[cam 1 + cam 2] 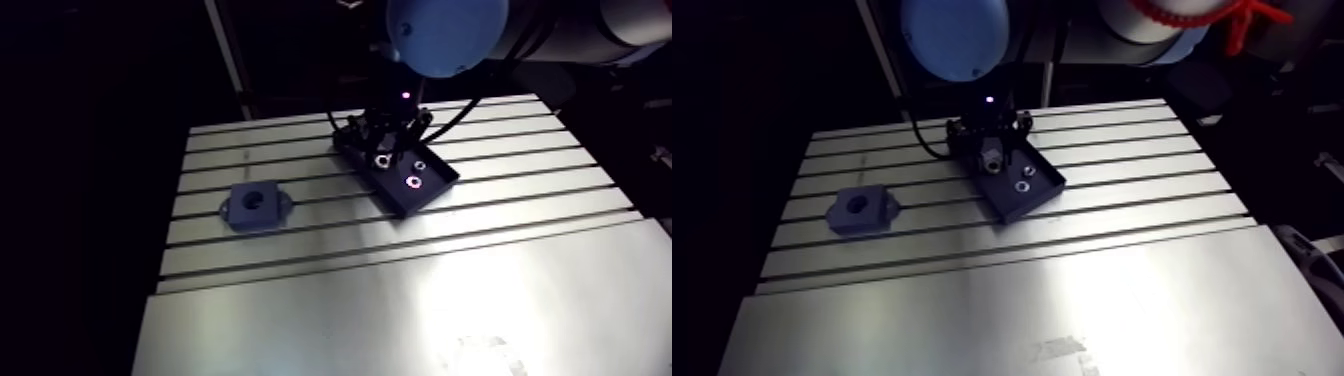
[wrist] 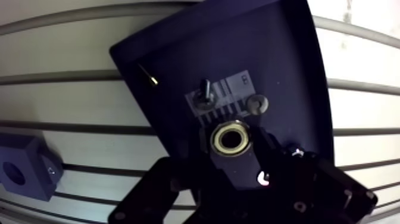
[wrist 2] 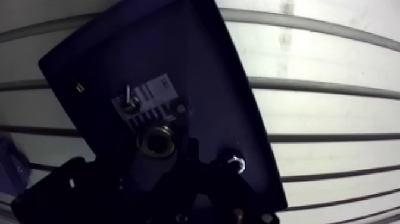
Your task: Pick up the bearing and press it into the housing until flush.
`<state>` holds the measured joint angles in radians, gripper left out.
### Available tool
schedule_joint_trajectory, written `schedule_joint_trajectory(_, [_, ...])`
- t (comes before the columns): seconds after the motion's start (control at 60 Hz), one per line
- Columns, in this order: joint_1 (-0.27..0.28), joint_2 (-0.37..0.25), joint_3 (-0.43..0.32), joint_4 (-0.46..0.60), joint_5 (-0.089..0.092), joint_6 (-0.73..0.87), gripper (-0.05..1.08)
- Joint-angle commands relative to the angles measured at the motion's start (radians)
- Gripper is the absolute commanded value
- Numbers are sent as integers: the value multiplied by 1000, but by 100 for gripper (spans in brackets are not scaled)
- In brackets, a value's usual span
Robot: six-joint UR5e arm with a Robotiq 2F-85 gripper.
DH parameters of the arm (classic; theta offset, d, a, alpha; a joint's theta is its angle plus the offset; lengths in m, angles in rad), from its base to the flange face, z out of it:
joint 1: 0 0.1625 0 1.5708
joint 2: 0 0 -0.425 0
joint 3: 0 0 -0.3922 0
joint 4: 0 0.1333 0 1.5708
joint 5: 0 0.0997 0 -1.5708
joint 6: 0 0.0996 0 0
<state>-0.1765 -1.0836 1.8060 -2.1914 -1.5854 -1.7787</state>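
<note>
The fingers (image 2: pixel 286 164) are reaching down into a dark tray (image 2: pixel 178 53) and flanking the bearing (image 2: pixel 231 137). They are dark against a dark floor, so I cannot tell whether they are pinching it or only standing beside it. The bearing is lying flat in the tray with its bore facing up, just beside a grey label (image 2: pixel 232 86) where a small screw (image 2: pixel 205 92) is standing. A dark round piece (image 2: pixel 257 104) is sitting close ahead of it. The housing (image 2: pixel 21 173) is resting on the bench (image 2: pixel 77 89), well apart from the tray, with its bore open upward.

As I judge it, the main danger is an off-centre pinch. The ring is smooth and thin, so it could be tipping or slipping out as it is lifted. The fingers could also be catching the screw or the round piece, or dragging the tray, which looks unfastened. At the housing, a bearing that is arriving tilted would be jamming in the bore — pressing harder would be wedging it, not seating it flush.
</note>
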Motion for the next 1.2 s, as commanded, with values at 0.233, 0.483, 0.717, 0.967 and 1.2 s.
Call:
schedule_joint_trajectory(0.233, [0, 0, -1, 0, 1, 0, 50])
schedule_joint_trajectory(0.483, [0, 0, 0, 0, 2, 0, 55])
schedule_joint_trajectory(0.717, [0, 0, -1, 0, 2, 0, 58])
schedule_joint_trajectory(0.967, [0, -1, -1, 0, 2, 0, 61])
schedule_joint_trajectory(1.2, [3, -18, -5, 7, 2, 1, 61])
